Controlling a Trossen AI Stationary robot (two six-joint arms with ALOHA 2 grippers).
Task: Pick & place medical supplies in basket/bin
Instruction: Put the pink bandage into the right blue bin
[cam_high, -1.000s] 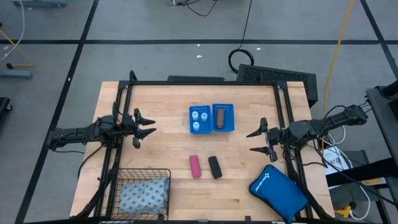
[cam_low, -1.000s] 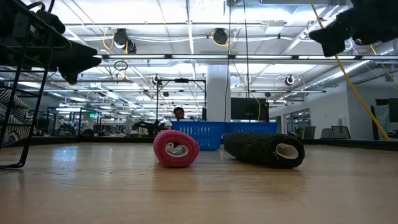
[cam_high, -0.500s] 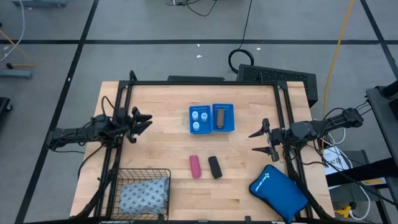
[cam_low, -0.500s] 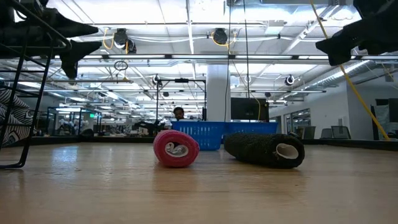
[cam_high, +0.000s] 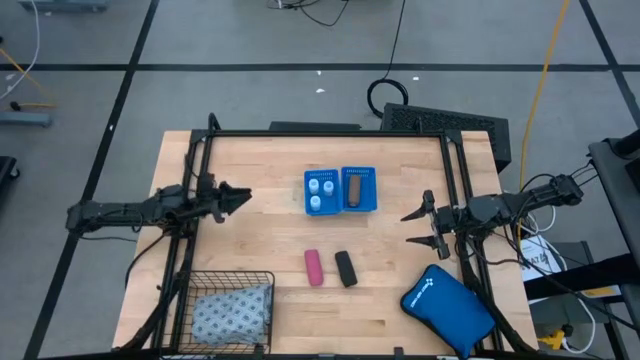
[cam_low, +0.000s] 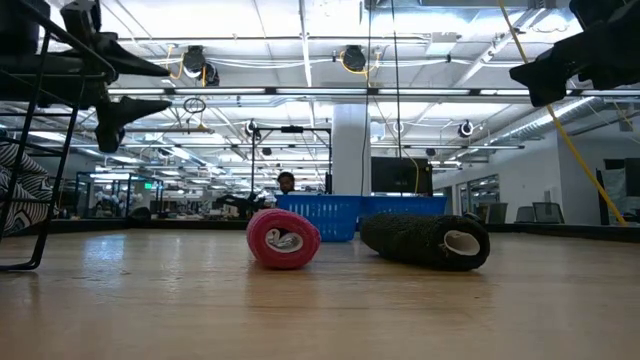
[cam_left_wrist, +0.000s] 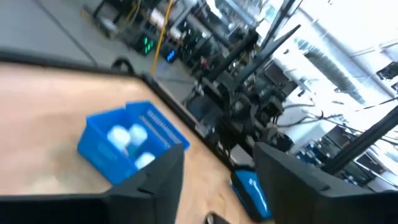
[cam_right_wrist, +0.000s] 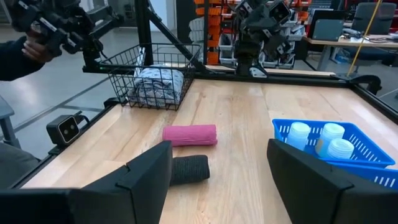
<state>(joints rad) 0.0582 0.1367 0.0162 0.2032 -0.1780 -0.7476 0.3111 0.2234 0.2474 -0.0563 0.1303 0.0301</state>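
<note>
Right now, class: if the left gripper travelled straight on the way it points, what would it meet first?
The left gripper points across the table toward the blue tray. In the high view the bare wood between them looks free, so the tray's vial side would likely come first. It hangs above the table, though, so it might pass over the tray.

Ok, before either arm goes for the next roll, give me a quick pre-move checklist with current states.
1. Pink roll lying free on the table: ok.
2. Black roll beside it, apart from it: ok.
3. Right gripper open and empty, raised at the table's right side: ok.
4. Left gripper empty, raised at the left side: ok.
5. Wire basket has room beside the dotted pack: ok.
6. Blue tray has a free spot: cannot tell.
</note>
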